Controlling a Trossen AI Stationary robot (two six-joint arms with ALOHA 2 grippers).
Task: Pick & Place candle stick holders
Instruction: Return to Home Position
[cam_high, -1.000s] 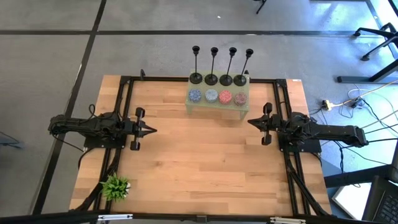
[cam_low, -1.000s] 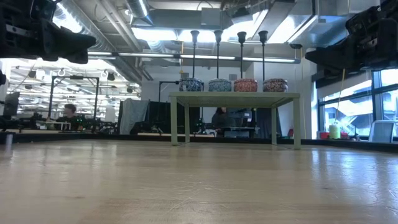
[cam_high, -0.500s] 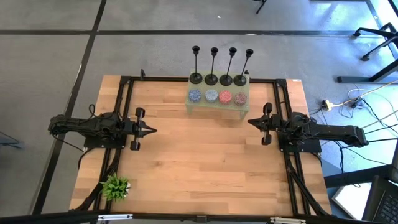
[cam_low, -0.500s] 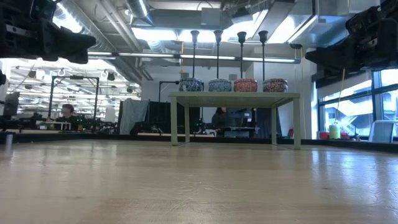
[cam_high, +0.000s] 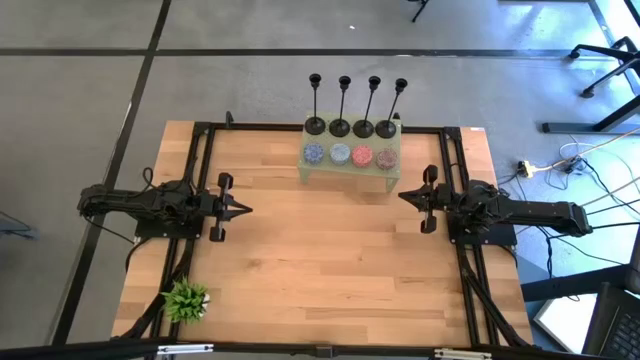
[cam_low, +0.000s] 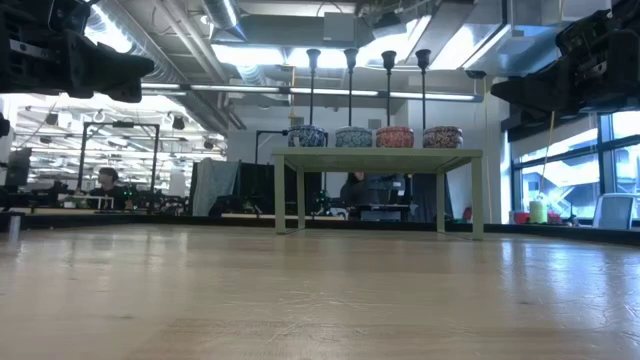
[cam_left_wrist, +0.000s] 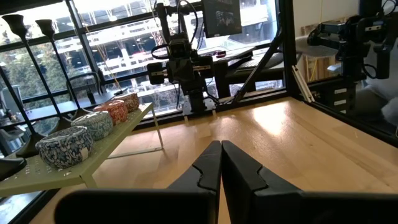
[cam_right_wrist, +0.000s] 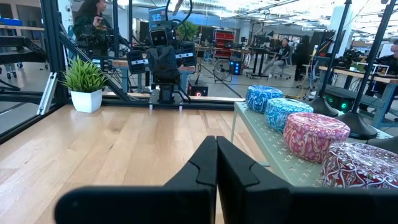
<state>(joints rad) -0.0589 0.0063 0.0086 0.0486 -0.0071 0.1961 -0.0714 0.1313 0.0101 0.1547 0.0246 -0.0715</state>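
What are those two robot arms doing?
Nothing is being held. The left pincer and right pincer are both shut and empty, one at each side of the table. Four black candle stick holders stand in a row along the back of the small green shelf, with four patterned candles lined up in front of them.

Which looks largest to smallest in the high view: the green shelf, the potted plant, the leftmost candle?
1. green shelf
2. potted plant
3. leftmost candle
The differences are plain; no two look alike.
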